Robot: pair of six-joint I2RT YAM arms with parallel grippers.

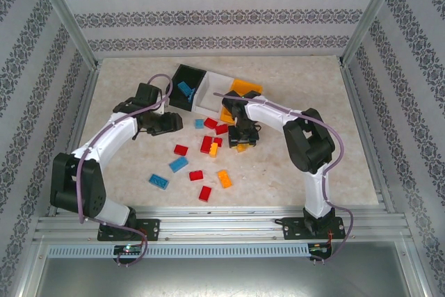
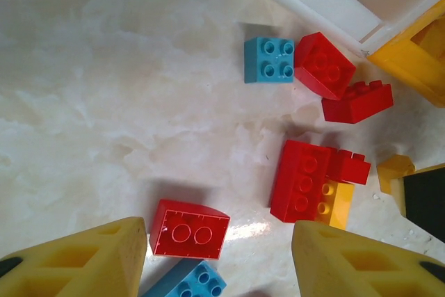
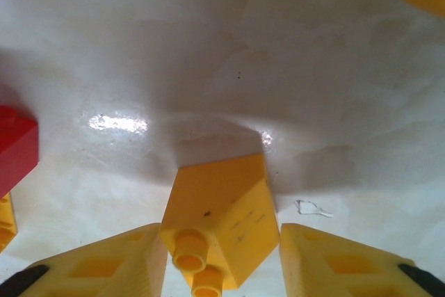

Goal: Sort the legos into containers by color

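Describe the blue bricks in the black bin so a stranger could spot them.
Look to the far side of the table, at the row of three joined bins. The black bin is its left end, and two blue bricks lie inside. The other blue bricks all lie loose on the tabletop.

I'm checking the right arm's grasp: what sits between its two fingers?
A tilted yellow brick, studs toward the camera, sits between the fingers of the right gripper in the right wrist view. Whether they clamp it is unclear.
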